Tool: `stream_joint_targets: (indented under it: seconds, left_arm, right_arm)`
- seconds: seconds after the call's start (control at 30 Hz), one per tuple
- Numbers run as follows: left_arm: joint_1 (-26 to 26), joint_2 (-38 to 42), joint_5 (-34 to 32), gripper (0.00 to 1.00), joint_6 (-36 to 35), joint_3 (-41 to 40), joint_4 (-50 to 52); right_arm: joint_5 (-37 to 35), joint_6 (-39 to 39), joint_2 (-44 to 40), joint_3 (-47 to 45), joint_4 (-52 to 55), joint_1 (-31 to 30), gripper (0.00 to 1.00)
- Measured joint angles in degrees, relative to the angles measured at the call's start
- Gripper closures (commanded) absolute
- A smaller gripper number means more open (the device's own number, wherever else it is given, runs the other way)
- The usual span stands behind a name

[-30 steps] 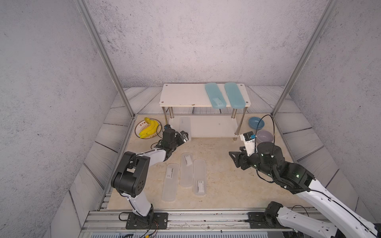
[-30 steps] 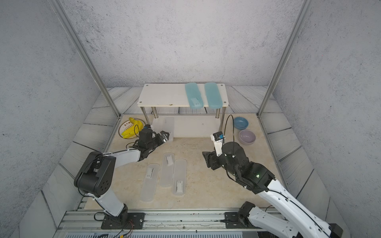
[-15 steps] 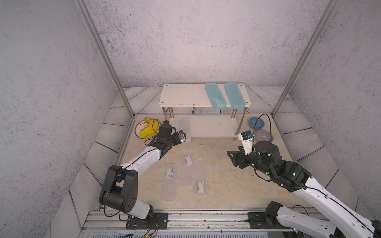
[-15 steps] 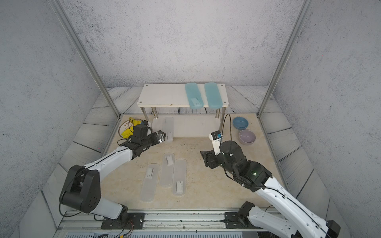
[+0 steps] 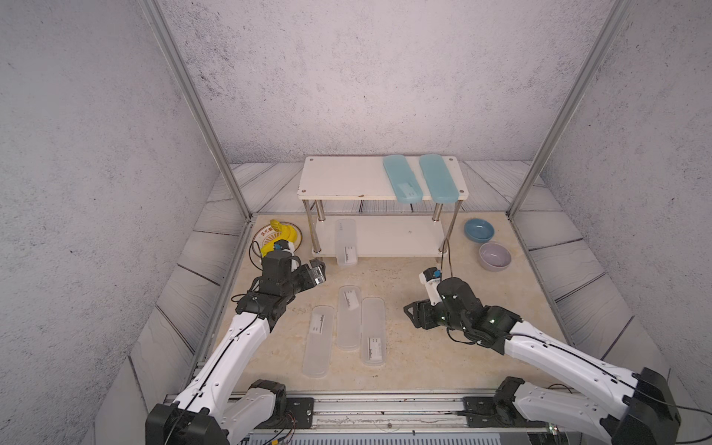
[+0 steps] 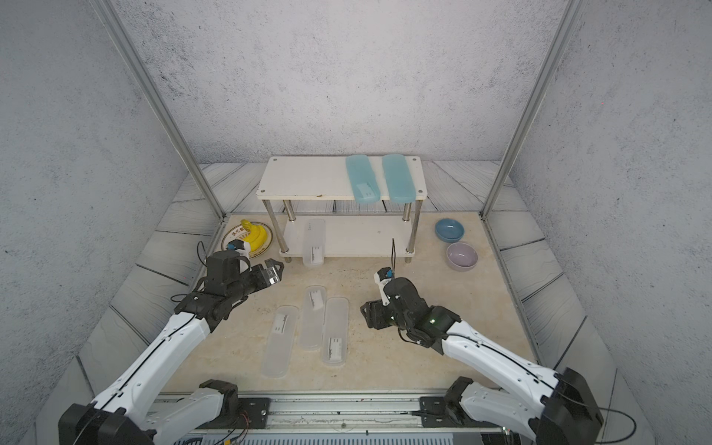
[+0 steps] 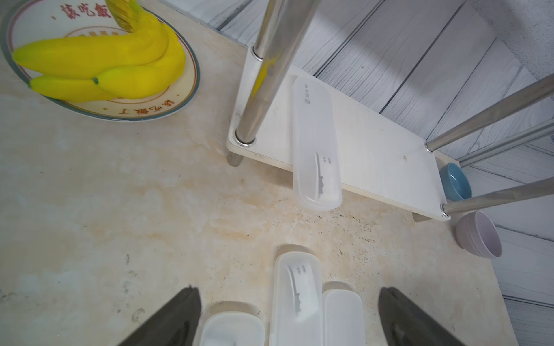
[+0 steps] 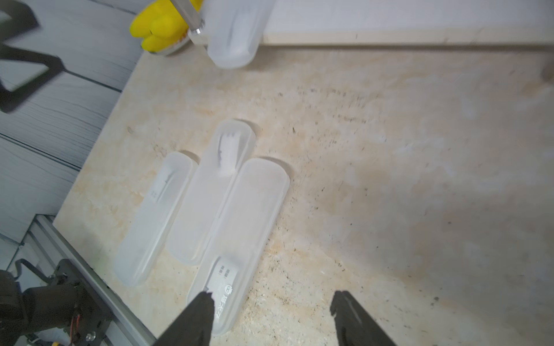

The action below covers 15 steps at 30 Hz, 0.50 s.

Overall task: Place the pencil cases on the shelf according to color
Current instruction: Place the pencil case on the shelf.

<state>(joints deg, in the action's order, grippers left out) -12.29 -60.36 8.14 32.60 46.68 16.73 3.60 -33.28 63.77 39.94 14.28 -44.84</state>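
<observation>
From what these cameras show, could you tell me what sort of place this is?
Probably a robot test booth, not a home: grey walls on aluminium posts enclose a small tabletop, both arms mount on a front rail, and a shelf holds pencil cases.

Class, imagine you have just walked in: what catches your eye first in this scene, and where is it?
The two teal-blue pencil cases stand out, lying side by side on the right part of the top board of the shelf. Next come the yellow bananas on a plate on the robot's left side of the shelf, and three frosted cases clustered on the table nearer the camera.
</observation>
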Motion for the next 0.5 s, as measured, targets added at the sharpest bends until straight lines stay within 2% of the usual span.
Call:
stream_joint_targets:
  seconds: [0.27,0.5]
  left_arm:
    - [1.70,-1.92,-0.39,0.01,-0.35,1.92,1.07]
    - [3.58,-2.40,1.18,0.01,-1.03,1.92,0.92]
  right_arm:
    - [0.83,-13.99,15.69,-1.33,-22.23,-0.04,0.52]
    - [6.93,-20.90,35.17,9.99,-33.48,0.00,0.65]
